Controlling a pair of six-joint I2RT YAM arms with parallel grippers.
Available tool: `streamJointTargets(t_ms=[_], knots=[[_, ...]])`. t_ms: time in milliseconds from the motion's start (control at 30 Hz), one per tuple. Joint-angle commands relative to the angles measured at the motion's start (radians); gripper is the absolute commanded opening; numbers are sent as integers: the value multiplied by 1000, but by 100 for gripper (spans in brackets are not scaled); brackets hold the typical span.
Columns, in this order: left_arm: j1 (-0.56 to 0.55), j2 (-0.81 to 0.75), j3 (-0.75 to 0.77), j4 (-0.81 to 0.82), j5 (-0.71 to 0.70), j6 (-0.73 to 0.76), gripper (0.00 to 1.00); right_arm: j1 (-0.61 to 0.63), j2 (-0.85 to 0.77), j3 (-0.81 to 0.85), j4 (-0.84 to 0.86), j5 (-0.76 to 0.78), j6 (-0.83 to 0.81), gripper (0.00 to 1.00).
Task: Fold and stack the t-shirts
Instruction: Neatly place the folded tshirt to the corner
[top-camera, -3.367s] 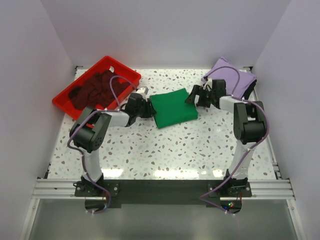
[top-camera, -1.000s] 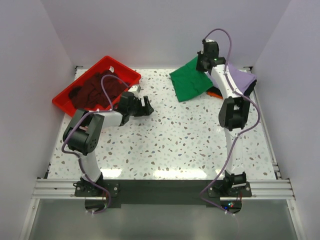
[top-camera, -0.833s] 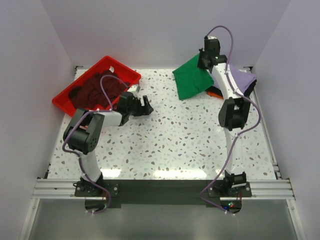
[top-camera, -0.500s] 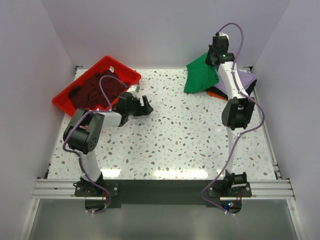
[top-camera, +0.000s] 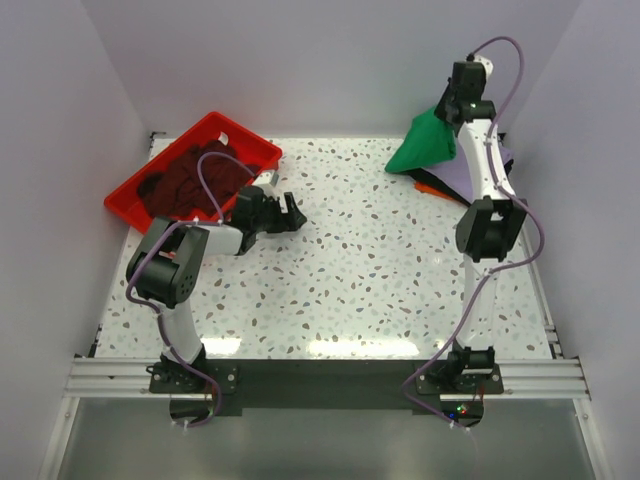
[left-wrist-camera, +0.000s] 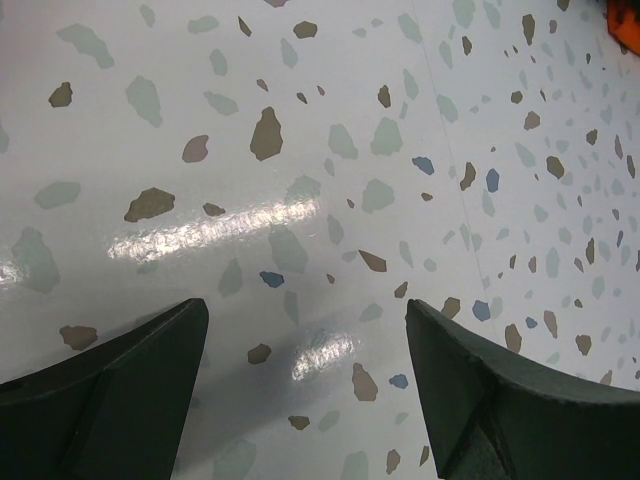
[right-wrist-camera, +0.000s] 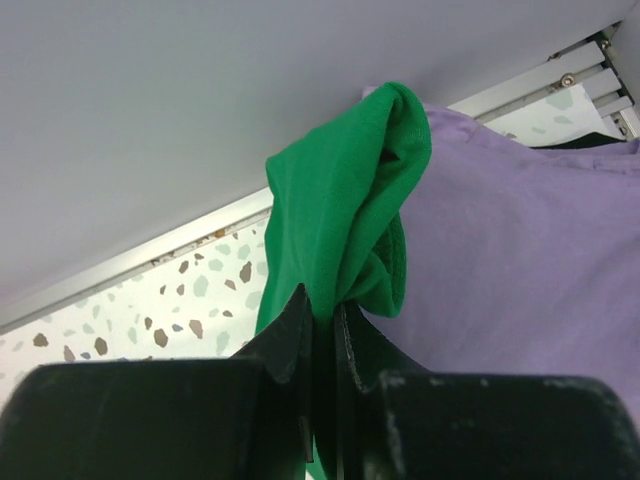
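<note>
My right gripper is shut on the bright green t-shirt, which hangs bunched in the air at the table's far right. Below and behind it lies the stack, with a lavender t-shirt on top, black showing at its far edge and an orange edge sticking out underneath. The right gripper is raised high above that stack. A dark maroon t-shirt lies crumpled in the red tray. My left gripper is open low over the bare tabletop, holding nothing.
The red plastic tray stands at the far left, close behind the left gripper. White walls close in the back and both sides. A metal rail runs along the table's far edge near the stack.
The right arm has carried the green t-shirt up and to the right, from left of the stack to over its left edge; the cloth now hangs bunched. The left arm has stayed put.
</note>
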Motion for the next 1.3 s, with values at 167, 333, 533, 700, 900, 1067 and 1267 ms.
streamJointTargets(t_ms=[167,333,533,700,900,1067,1267], knots=[[8,13,-36,-6,24,-7,86,-59,-141,33,33,13,50,0],[8,16,-41,1,32,-10,85,-86,-166,1,47,-16,73,0],[8,18,-47,5,35,-10,86,-115,-189,-28,59,-31,98,0],[8,22,-48,11,41,-12,86,-135,-205,-57,68,-45,110,0],[8,22,-52,14,47,-14,86,-163,-245,-109,90,-53,124,0],[8,22,-53,17,55,-17,85,-183,-248,-138,98,-65,127,0],[8,19,-59,21,55,-17,85,-198,-270,-215,136,-50,115,0]])
